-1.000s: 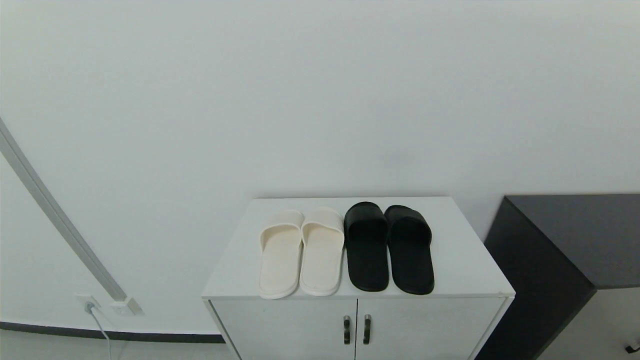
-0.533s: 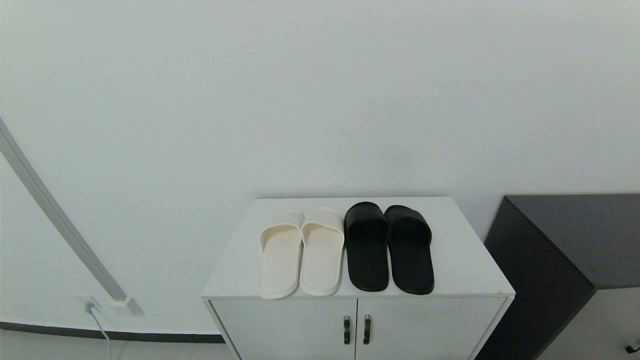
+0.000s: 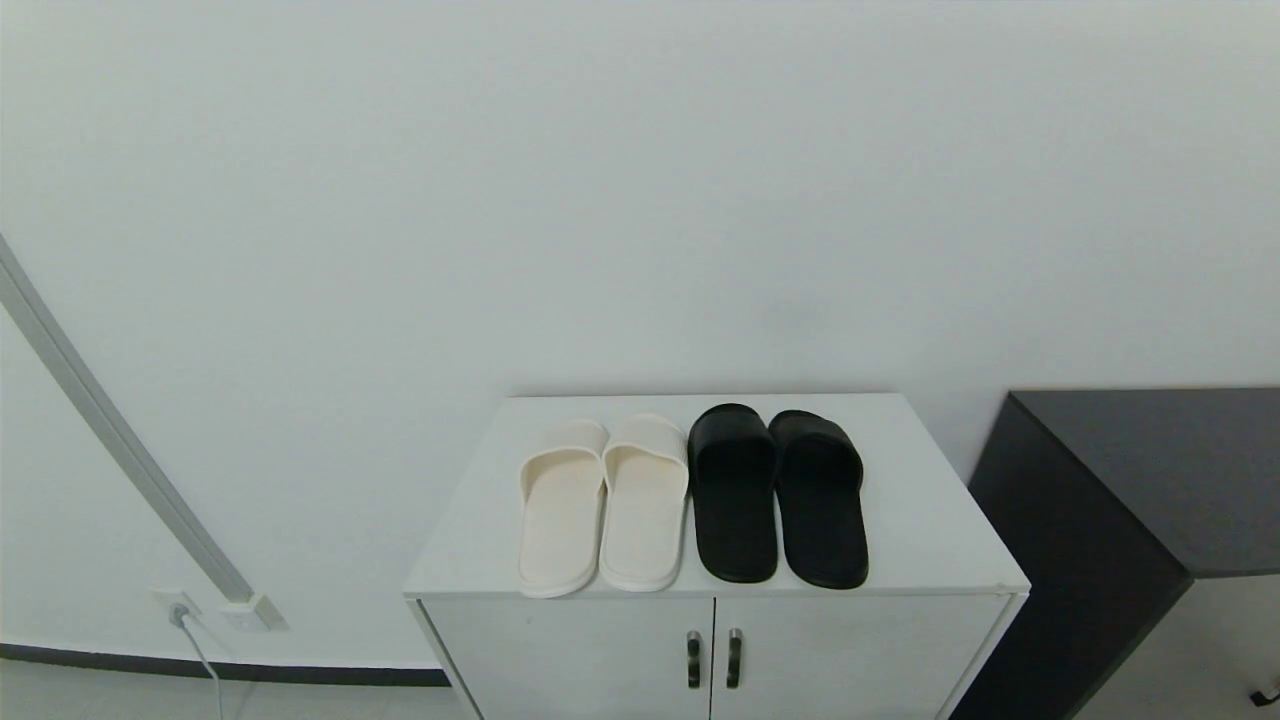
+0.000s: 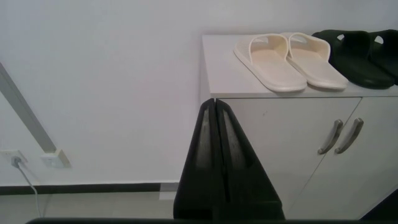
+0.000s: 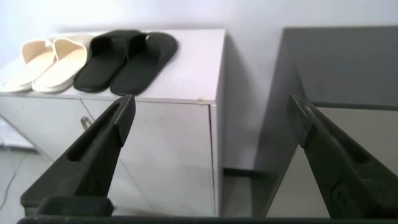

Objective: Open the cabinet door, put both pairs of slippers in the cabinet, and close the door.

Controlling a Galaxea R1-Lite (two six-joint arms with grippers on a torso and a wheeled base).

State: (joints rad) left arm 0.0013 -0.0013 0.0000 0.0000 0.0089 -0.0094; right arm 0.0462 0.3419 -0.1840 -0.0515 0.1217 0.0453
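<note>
Cabinet (image 3: 930, 540), left jaws together, right jaws apart

A white wall (image 3: 600, 200) stands behind. A grey duct (image 3: 110, 430) runs diagonally down it on the left and ends at a small white box (image 3: 258, 612). Just beside the box, a socket (image 3: 172, 603) holds a plug, and a grey cable (image 3: 197, 645) hangs from it. A dark skirting (image 3: 330, 675) lines the wall's foot. A dark grey unit (image 3: 1150, 480) stands on the right.
</note>
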